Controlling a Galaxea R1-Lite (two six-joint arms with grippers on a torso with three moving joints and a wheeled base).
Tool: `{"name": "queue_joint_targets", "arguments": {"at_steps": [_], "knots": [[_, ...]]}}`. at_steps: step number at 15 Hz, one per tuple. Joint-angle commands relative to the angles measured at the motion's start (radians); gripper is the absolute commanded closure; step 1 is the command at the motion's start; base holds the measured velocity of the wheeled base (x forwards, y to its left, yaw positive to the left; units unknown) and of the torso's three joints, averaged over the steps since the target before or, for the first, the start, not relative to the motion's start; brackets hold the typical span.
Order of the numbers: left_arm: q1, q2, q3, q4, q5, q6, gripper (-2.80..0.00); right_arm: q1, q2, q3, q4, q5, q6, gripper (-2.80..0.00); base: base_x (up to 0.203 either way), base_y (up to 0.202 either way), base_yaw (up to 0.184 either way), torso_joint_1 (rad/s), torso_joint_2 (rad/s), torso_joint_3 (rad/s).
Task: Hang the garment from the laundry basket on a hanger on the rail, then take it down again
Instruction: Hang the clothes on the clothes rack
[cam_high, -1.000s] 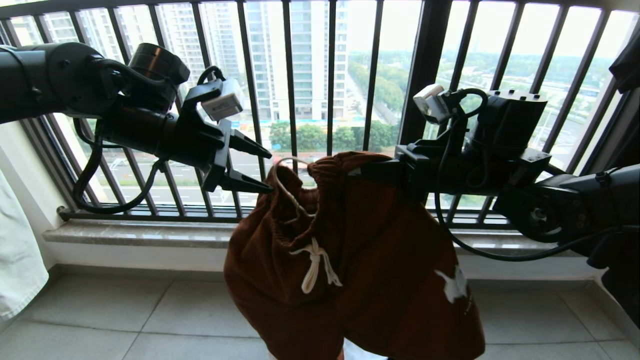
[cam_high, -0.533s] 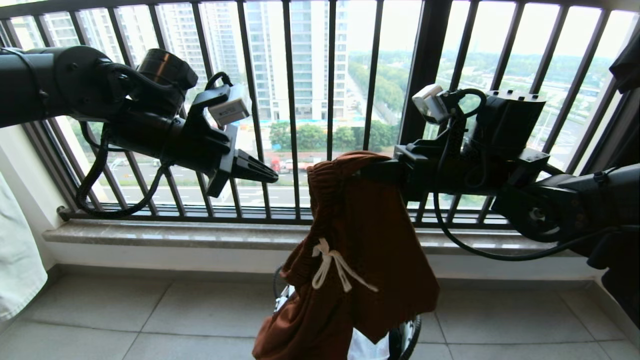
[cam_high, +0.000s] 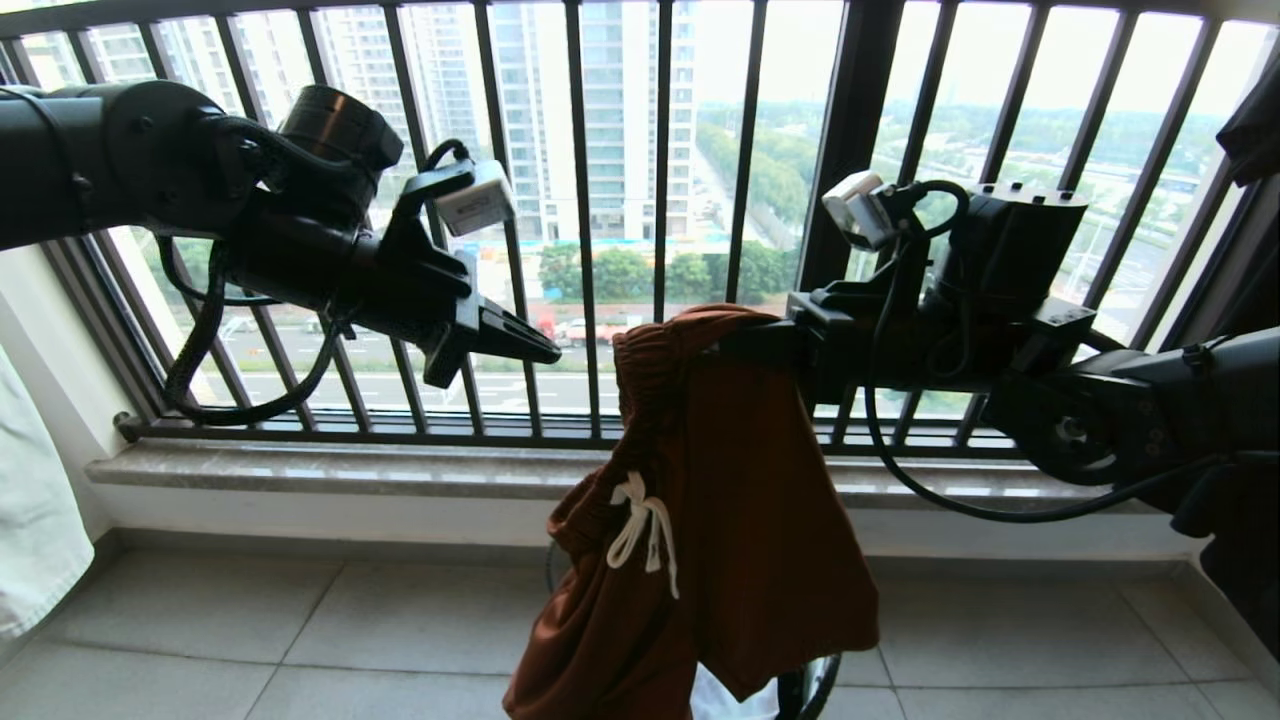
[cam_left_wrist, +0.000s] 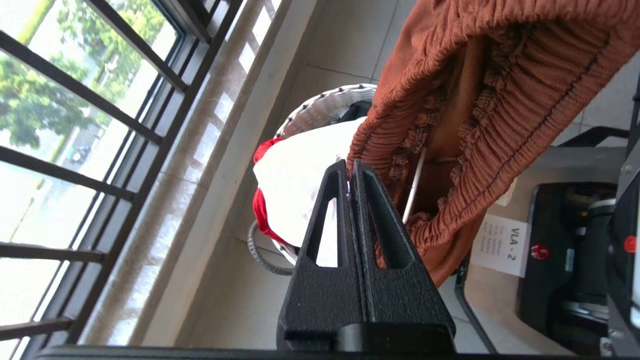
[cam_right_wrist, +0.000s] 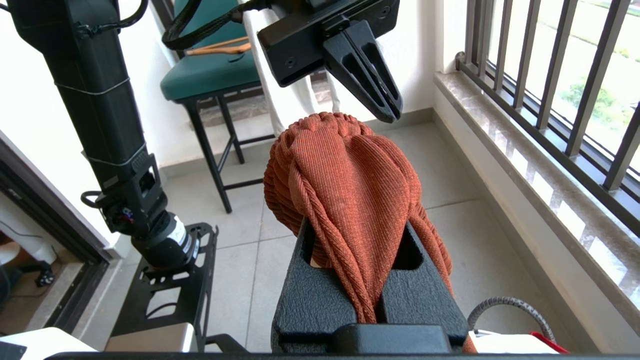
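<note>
The right gripper (cam_high: 735, 345) clamps the shorts (cam_high: 720, 520) by the waistband, hanging above the basket (cam_left_wrist: 320, 107). The left gripper (cam_high: 545, 350) is closed, empty, just beside. A paper label (cam_left_wrist: 501, 244) reads "VLA-2".

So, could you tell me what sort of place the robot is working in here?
Most likely a high-rise apartment balcony used for laundry: a black railing of vertical bars looks out over tall residential towers and a street far below, the floor is pale grey tile, and a small round basket holds clothes.
</note>
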Motion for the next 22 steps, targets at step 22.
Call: {"name": "queue_joint_targets", "arguments": {"at_steps": [22], "knots": [[-0.046,0.029,0.309,-0.170,0.019,-0.495,0.00,0.008,0.015,0.013,-0.004,0.005,-0.017,0.00,0.000,0.000,0.000,0.000,0.00,0.000]]}}
